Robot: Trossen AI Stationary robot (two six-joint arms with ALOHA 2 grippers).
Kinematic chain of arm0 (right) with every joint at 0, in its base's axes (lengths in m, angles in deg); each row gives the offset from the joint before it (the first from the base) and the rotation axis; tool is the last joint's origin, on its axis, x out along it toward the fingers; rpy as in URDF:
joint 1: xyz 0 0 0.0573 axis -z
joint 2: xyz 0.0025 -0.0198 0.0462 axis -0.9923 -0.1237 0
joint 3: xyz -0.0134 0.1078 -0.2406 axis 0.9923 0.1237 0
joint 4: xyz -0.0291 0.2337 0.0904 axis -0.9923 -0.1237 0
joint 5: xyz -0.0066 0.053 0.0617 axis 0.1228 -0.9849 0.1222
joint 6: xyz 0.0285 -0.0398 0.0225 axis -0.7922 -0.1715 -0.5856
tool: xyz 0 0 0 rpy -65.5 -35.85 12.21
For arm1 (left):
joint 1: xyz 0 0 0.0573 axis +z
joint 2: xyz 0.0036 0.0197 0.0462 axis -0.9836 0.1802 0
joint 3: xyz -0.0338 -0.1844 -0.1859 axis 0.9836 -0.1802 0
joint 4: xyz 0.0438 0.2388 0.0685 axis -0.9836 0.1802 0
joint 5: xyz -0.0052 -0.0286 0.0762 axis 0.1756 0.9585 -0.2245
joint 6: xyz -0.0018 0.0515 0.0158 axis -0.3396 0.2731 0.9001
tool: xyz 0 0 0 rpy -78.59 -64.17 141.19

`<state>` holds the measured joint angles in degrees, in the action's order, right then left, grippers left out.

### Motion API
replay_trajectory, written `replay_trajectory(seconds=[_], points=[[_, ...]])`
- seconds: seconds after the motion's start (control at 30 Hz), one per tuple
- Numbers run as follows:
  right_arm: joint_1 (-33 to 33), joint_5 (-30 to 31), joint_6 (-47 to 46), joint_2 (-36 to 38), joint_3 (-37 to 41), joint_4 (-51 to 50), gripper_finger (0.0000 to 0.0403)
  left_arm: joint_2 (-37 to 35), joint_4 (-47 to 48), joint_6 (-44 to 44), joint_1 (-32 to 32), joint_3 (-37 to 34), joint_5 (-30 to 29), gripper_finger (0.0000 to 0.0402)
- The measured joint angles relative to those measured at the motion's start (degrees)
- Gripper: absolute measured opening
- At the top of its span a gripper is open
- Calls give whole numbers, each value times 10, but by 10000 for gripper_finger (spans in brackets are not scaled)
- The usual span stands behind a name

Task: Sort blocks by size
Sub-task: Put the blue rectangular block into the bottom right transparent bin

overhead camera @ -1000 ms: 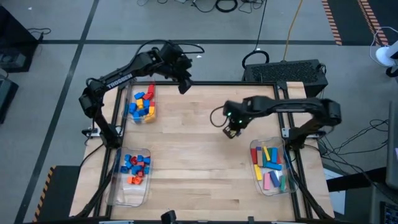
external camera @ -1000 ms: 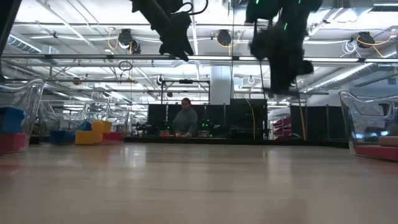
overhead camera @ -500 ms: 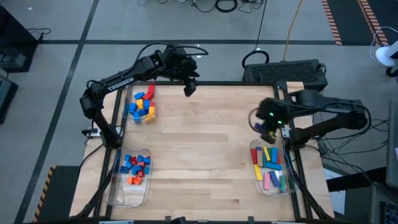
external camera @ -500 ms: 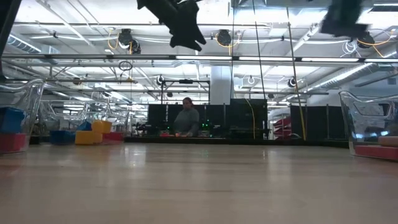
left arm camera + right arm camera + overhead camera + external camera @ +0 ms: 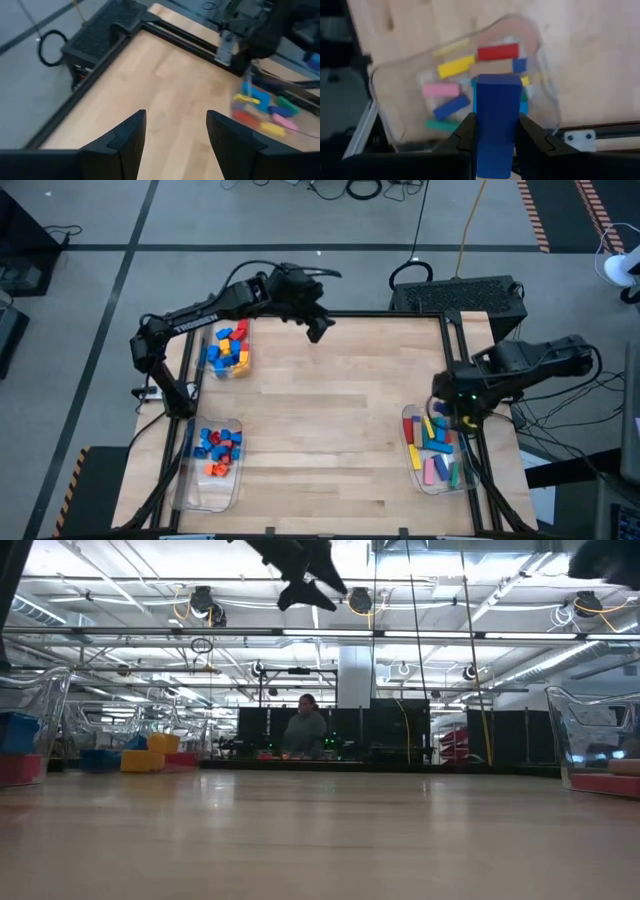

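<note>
The right gripper [image 5: 495,137] has its fingers clamped on a long blue block [image 5: 496,120], held above the clear bin [image 5: 412,452] of long bars at the worktop's [image 5: 330,420] right edge, arm folded back over the frame. The left gripper [image 5: 175,135], fingers apart and empty, hangs high over the worktop's far edge, arm stretched past the bin of medium bricks [image 5: 228,347].

2 black jointed arms [image 5: 200,310], white lettering on the left, black cables.

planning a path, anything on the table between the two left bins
No. In the high view, only bare table lies between the far left bin and the near one.
</note>
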<state>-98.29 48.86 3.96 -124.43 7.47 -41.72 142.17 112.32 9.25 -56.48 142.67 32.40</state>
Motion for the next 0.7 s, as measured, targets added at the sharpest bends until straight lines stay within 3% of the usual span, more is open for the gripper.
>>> replay_trajectory(seconds=[0.1, 0.37, 0.7], points=[[-28, -14, -8, 33, 35, -1, 69, 0, -10, -1, -31, 0, -4, 208], [-75, -31, -93, 104, 152, 6, 69, 0, -59, 1, -101, 0, -81, 208], [-114, -24, -133, 119, 230, 69, 69, 0, -135, 3, -120, 0, -108, 208]])
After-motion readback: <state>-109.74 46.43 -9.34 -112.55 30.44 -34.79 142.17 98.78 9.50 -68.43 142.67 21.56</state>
